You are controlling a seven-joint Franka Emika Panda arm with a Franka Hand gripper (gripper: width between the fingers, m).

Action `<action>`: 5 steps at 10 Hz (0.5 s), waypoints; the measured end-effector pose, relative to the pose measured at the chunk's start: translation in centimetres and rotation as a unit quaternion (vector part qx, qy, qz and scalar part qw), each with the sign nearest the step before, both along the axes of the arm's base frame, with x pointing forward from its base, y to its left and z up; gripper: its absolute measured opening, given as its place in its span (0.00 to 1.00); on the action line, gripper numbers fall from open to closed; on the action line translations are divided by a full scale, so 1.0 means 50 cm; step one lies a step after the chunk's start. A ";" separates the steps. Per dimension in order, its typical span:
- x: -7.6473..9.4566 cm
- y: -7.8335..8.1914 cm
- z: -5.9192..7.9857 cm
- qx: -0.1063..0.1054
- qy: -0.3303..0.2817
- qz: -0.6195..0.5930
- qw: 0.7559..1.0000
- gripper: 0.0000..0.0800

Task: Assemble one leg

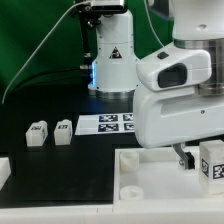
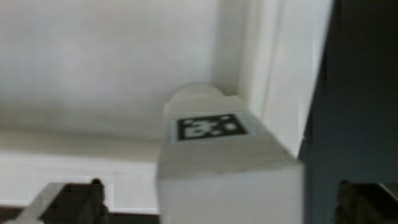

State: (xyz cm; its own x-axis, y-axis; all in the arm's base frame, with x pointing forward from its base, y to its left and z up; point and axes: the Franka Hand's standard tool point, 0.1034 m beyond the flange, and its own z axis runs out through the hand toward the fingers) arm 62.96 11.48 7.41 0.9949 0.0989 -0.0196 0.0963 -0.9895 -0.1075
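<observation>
A white leg (image 2: 222, 165) with a square marker tag (image 2: 210, 127) stands between my fingers on the large white tray-like piece (image 2: 107, 70), close to its edge. My gripper (image 2: 217, 200) is open, with one dark fingertip (image 2: 71, 202) on each side of the leg and a gap between each finger and it. In the exterior view the gripper (image 1: 188, 157) hangs low at the exterior view's right, beside that leg (image 1: 212, 166), above the tray-like piece (image 1: 145, 175). Two more legs (image 1: 38, 133) (image 1: 63, 130) lie on the black table at the exterior view's left.
The marker board (image 1: 108, 123) lies flat in the middle of the table. A white tower with a tag (image 1: 112, 55) stands behind it. The arm's bulky white body (image 1: 175, 95) hides the exterior view's right side. The table (image 2: 356, 80) shows dark past the tray-like piece's edge.
</observation>
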 end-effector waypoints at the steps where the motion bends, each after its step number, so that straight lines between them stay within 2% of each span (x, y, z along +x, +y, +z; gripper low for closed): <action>1: 0.000 0.000 0.000 0.000 0.001 -0.009 1.000 0.66; 2: 0.000 -0.001 0.000 0.000 0.002 -0.014 1.000 0.49; 3: 0.000 0.000 -0.001 -0.001 0.007 -0.061 0.998 0.49; 4: -0.001 -0.001 -0.001 -0.003 0.012 -0.110 0.994 0.37; 5: -0.001 -0.002 -0.001 -0.005 0.018 -0.162 0.987 0.37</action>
